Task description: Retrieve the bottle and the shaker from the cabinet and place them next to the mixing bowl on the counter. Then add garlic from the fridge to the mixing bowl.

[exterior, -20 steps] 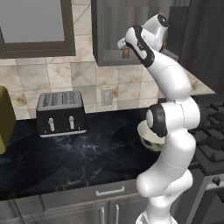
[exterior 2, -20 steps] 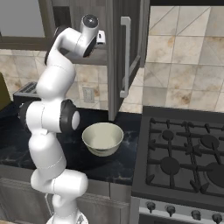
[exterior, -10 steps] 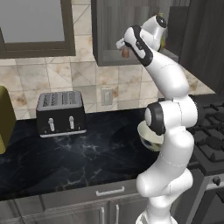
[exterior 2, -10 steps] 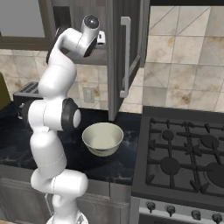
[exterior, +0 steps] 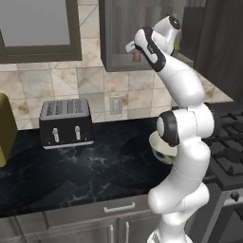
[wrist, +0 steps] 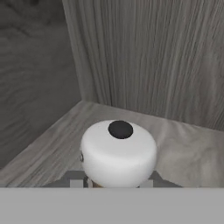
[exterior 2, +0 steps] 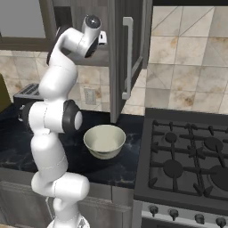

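Hand view: claw (wrist: pixel 114 183) clamped on the shaker (wrist: pixel 118 153) deep in the cabinet (wrist: pixel 175 57) corner. Looks light, rigid, smooth wood; best gripped low on the body.

Even, soft rendered light, faint shadows, slightly blurry throughout, no glare or edge distortion

The white arm rises from the lower right of the left base view, bends at its dark elbow joint mid-frame and reaches up toward the upper centre. Its gripper (exterior: pixel 136 53) sits there, jaws drawn in tight around the shaker (wrist: pixel 118 153).
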You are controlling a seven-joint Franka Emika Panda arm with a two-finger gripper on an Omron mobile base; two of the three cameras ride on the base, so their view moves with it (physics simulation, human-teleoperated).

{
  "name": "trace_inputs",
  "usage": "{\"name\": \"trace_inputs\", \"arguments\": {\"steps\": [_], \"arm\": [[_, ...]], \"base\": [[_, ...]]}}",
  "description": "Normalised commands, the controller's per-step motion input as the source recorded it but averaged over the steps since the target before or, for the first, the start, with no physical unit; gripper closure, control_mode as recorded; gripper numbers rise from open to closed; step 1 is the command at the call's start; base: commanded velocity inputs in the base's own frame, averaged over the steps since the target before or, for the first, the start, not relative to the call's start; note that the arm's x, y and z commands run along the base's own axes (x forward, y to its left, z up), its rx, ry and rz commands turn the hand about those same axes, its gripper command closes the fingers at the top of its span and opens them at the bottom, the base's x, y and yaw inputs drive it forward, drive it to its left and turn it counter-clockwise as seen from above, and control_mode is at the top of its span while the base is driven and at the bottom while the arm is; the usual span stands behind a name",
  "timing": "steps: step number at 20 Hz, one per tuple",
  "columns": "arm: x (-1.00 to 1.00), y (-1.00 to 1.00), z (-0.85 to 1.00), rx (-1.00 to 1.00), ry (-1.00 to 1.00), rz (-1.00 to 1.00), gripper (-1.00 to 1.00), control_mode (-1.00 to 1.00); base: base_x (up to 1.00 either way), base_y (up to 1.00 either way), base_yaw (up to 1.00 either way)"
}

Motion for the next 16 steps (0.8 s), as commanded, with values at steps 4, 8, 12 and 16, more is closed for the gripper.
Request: {"name": "trace_inputs", "arguments": {"steps": [4, 8, 12, 16], "arm": [[-0.56, 0.03, 0.00, 0.00, -0.01, -0.05, 1.00, -1.00], [-1.00, 0.09, 0.00, 0.00, -0.09, -0.22, 1.00, -1.00], [-0.99, 0.03, -0.13, -0.05, -0.05, -0.34, 1.00, -1.00], [-0.75, 0.01, -0.21, -0.03, 0.00, -0.44, 1.00, -1.00]], "base": [[0.00, 0.00, 0.00], [0.00, 0.00, 0.00], [0.00, 0.00, 0.00], [0.00, 0.00, 0.00]]}}
